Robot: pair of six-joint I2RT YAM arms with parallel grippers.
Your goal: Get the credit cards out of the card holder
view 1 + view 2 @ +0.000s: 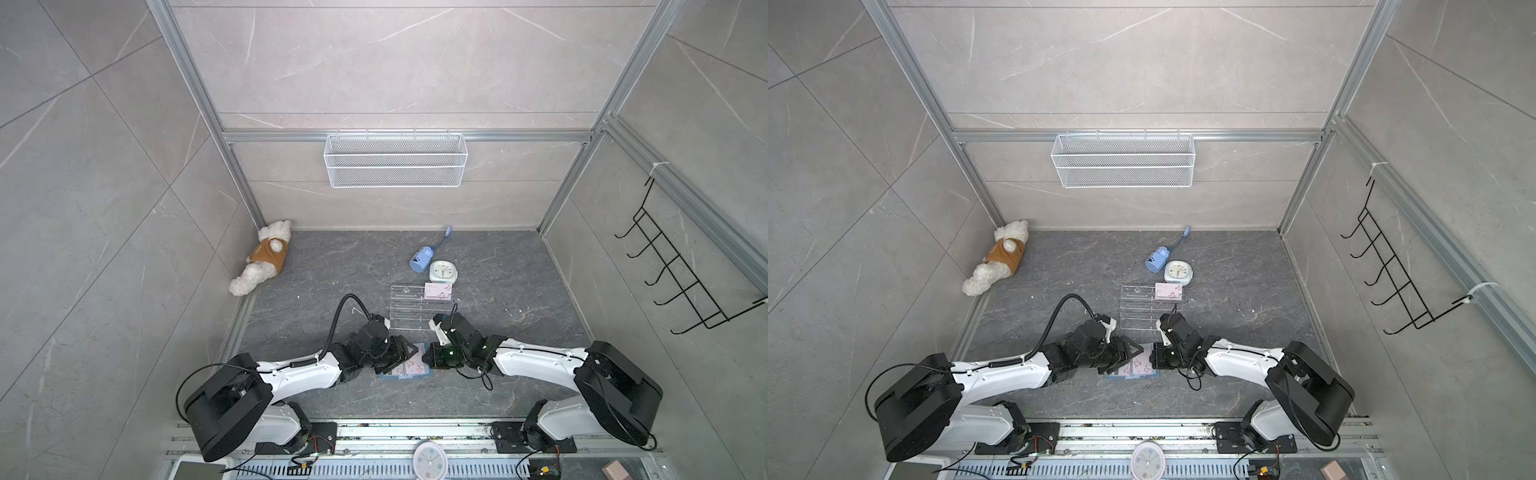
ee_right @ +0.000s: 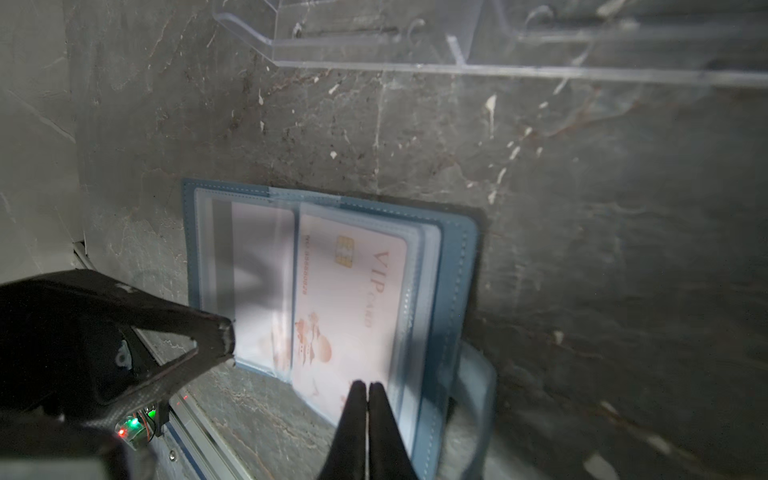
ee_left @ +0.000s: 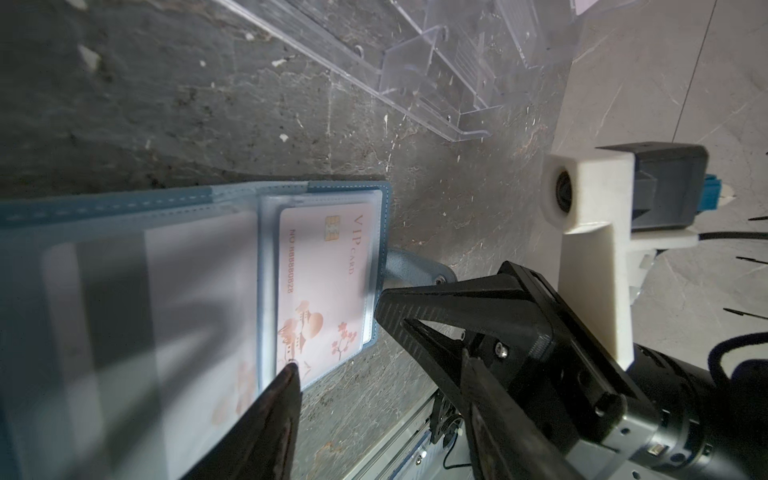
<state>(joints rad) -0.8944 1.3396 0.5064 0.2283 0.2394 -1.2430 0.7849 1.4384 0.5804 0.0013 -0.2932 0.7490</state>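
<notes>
We address the card holder's (image 2: pixel 459 291) 3 o'clock VIP card (image 2: pixel 353 291), left gripper (image 3: pixel 377 360) spread, right gripper (image 2: pixel 368 386) closed, both empty; next, withdraw it.

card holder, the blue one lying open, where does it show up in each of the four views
Top view: card holder low centre, nearer the robot than the clear rack.
Top view: card holder in the same spot.
Left wrist: card holder open, filling much of the picture.
Right wrist: card holder open, mid-picture.
Shared landmark: the clear rack, just beyond it everywhere.
</notes>
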